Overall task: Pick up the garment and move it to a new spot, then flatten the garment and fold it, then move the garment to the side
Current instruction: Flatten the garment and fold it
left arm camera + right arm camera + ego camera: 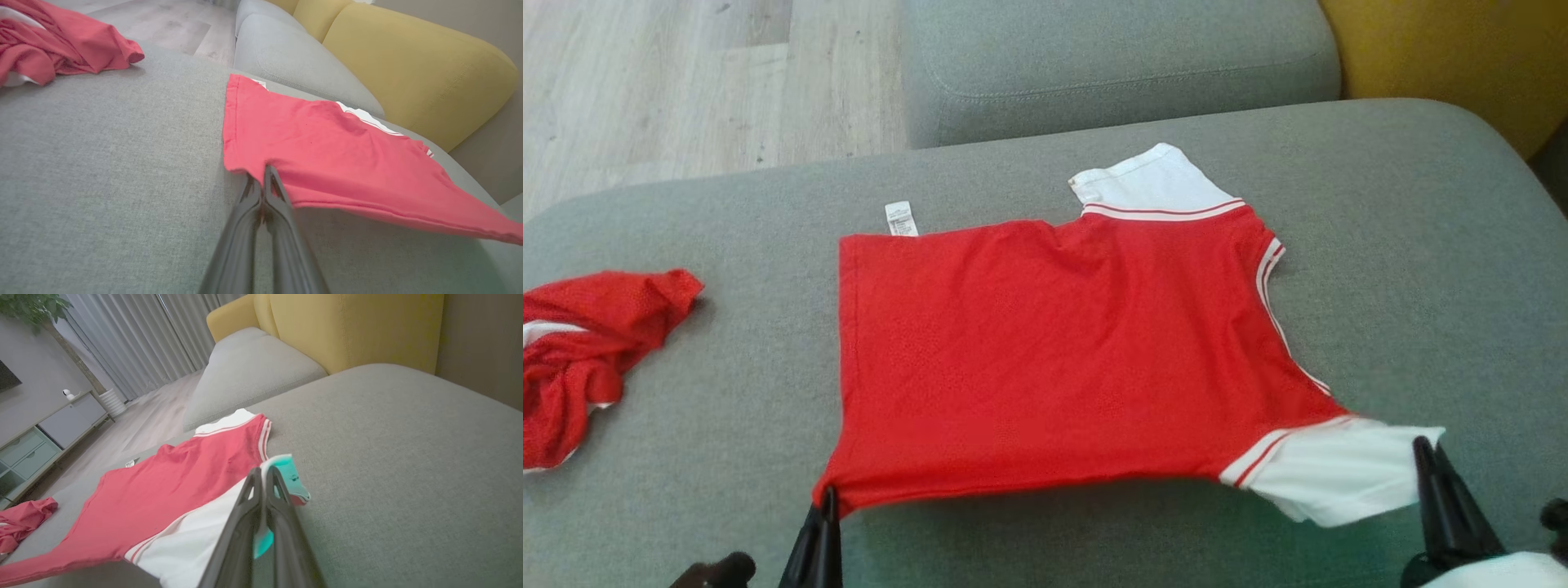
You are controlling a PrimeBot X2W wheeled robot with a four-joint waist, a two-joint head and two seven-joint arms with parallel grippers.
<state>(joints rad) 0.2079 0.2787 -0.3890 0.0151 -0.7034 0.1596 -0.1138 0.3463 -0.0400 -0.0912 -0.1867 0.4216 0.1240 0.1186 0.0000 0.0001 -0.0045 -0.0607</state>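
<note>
Well off to the left of the left fingers, a crumpled red cloth [580, 359] lies on the grey cushion [1421, 245], apart from everything else. The left fingers [827, 500] are pressed together, clamped on the near left hem corner of the red shirt [1054, 351], which spreads away from both pairs of fingers across the middle of the cushion. Its near edge, strung between the two grips, hangs slightly off the cushion with a shadow under it, while the part farther from the fingers lies on the cushion. Beyond the left fingers, at the shirt's far hem corner, a small white label [900, 219] pokes out. Farther right, the far sleeve [1152, 180], white, lies flat. The right fingers [1427, 461] are shut tight on the end of the near sleeve [1331, 478], also white, with the cloth nipped between their tips.
</note>
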